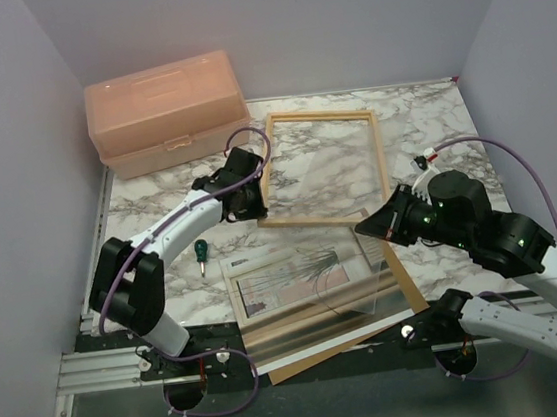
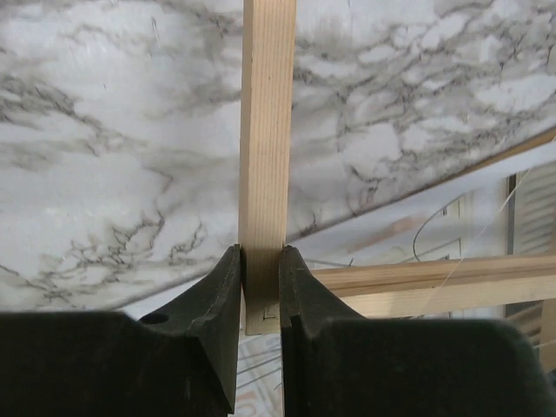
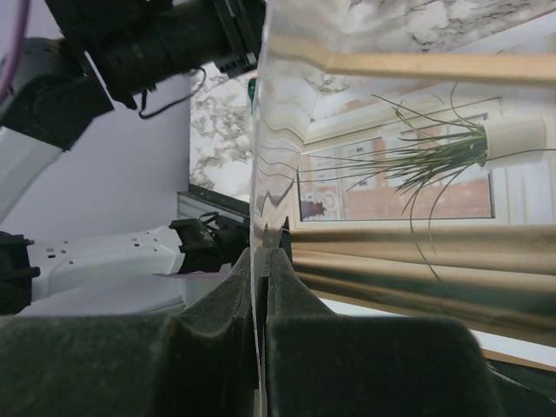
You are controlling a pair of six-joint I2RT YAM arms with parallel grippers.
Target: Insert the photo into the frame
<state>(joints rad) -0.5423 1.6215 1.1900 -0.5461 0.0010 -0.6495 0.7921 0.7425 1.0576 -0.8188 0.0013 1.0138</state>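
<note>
The light-wood frame is over the marble table, mid-back, with its near-left corner lifted. My left gripper is shut on its left bar near the near-left corner; in the left wrist view the bar sits between my jaws. The photo, a spiky plant at a window, lies face up on the brown backing board at the table's front. My right gripper is shut on the edge of the clear glass sheet, held tilted over the photo's right part. In the right wrist view the photo shows behind the glass beside my jaws.
A peach plastic toolbox stands at the back left. A small green-handled screwdriver lies left of the photo, beside my left arm. Grey walls close in the left, back and right sides.
</note>
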